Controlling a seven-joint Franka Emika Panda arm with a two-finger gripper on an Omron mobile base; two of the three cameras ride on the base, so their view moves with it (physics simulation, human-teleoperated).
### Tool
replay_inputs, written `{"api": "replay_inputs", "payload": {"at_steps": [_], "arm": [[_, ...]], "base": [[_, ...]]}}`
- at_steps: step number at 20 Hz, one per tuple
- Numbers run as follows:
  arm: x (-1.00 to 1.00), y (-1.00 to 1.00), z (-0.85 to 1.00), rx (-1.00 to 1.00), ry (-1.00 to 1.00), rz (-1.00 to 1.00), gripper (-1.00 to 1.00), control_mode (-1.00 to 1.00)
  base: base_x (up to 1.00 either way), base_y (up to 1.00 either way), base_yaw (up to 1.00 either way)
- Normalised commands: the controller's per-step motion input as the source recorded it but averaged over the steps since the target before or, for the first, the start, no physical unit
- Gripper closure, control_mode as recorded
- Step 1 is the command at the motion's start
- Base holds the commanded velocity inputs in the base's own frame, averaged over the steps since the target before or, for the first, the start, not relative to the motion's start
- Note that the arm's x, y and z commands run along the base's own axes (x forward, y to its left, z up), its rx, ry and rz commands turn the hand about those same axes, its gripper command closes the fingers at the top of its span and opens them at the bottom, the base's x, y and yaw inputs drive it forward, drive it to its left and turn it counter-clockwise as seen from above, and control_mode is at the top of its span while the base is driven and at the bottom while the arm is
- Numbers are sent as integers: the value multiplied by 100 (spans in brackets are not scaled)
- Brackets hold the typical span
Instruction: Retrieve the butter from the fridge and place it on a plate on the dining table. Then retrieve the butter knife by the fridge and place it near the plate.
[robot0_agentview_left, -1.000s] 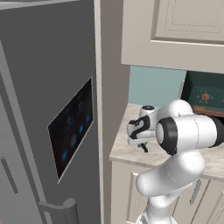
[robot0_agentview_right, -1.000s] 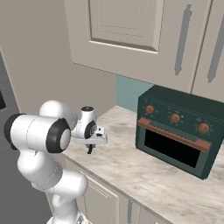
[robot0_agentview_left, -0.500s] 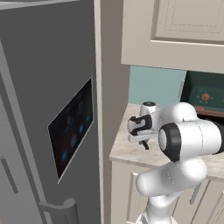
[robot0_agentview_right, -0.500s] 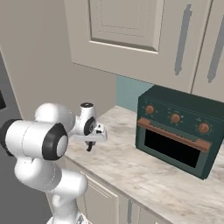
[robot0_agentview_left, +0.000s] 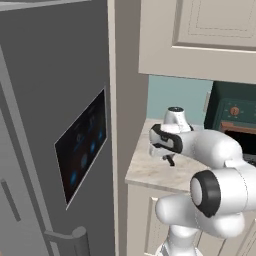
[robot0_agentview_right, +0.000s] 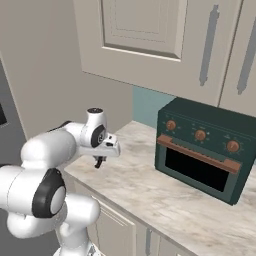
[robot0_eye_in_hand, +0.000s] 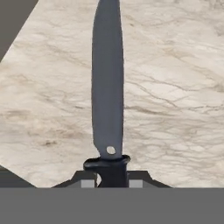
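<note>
In the hand view the pincer (robot0_eye_in_hand: 112, 183) is closed on the dark handle of the butter knife (robot0_eye_in_hand: 107, 83), so the knife is in hand and seems to ride clear above the marbled tabletop (robot0_eye_in_hand: 175, 100) beside the fridge (robot0_agentview_left: 55, 125). The step in hand looks like the carry toward the dining table: best keep the clamp firm and the wrist level, lift enough that the tip cannot snag the stone, and swing wide of the green oven (robot0_agentview_right: 205, 150) and the cabinets (robot0_agentview_right: 145, 40) overhead. The blade runs straight away from the pincer, its long axis in line with the hand, tip farthest out. From the base views the knife's own direction is too small to tell.
</note>
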Motion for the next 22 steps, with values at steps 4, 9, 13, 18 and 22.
{"api": "replay_inputs", "payload": {"at_steps": [4,9,13,18,22], "arm": [[-45,0,49,0,0,-4,100,-100],[-47,1,35,0,0,-5,100,-100],[-30,11,32,0,0,-7,100,-100],[-24,9,43,0,0,-8,100,-100],[-26,6,30,0,0,-7,100,-100]], "base": [[0,0,0],[0,0,0],[0,0,0],[0,0,0],[0,0,0]]}}
